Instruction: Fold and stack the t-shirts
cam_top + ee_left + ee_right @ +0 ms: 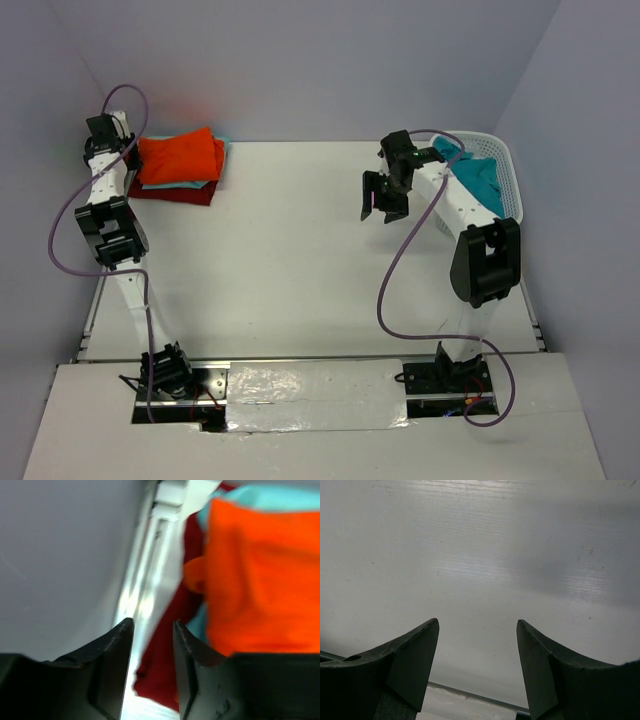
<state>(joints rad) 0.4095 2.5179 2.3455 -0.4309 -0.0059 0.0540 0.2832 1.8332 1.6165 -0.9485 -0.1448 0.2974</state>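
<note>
The orange shirt (260, 575) mostly hides the mint shirt (280, 497).

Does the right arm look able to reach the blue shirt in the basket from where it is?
Probably yes: the blue shirt lies uncovered in the open-topped basket right beside that arm, and the right hand is open and empty above the table.

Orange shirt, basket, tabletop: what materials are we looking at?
Orange t-shirt: soft matte cloth, going by its rounded folds. Basket: likely white plastic, a rigid slotted mesh wall. Table: smooth white board with slight sheen and fine parallel lines; maybe corrugated plastic, cannot confirm.
</note>
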